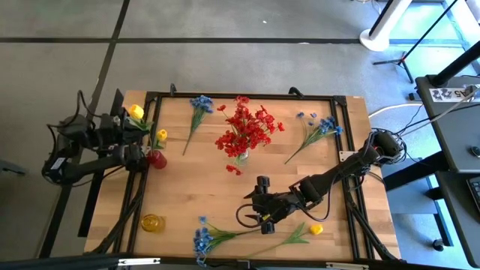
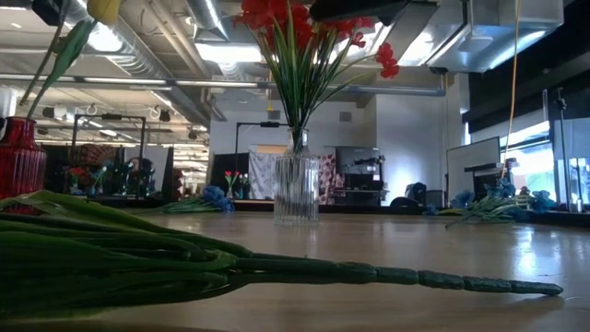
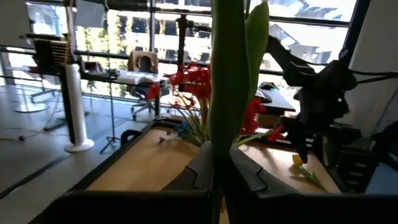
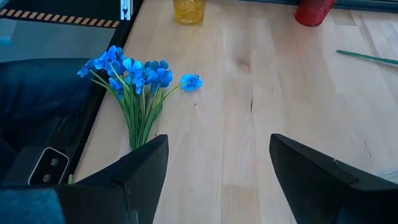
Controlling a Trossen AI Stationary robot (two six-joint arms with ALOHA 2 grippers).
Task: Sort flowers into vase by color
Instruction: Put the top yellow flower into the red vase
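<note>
At the table's left edge my left gripper (image 1: pixel 144 154) (image 3: pixel 224 180) is shut on the green stem of a yellow flower (image 3: pixel 230 93), next to the red vase (image 1: pixel 155 158). Two yellow blooms (image 1: pixel 136 111) (image 1: pixel 161 135) show beside it; I cannot tell which one tops the held stem. The clear vase (image 1: pixel 240 156) at the middle holds the red flowers (image 1: pixel 247 127). My right gripper (image 1: pixel 251 214) (image 4: pixel 217 168) hangs open near the front edge, above bare wood beside a blue spray (image 4: pixel 134 74) (image 1: pixel 202 240) that lies flat on the table. My left gripper pinches the flower's green stem and leaf (image 3: pixel 229 146) between its two fingers. The fingers come in level from the table's left side and lie across the stem. The stem stands about upright and rises well above the fingers; its lower end is hidden below the gripper.
A yellow vase (image 1: pixel 151 223) stands at the front left. Blue sprays lie at the far left (image 1: pixel 199 105) and far right (image 1: pixel 319 127). A yellow flower (image 1: pixel 315 229) lies near the front edge, right of my right gripper. A dark rail frames the table (image 1: pixel 247 96).
</note>
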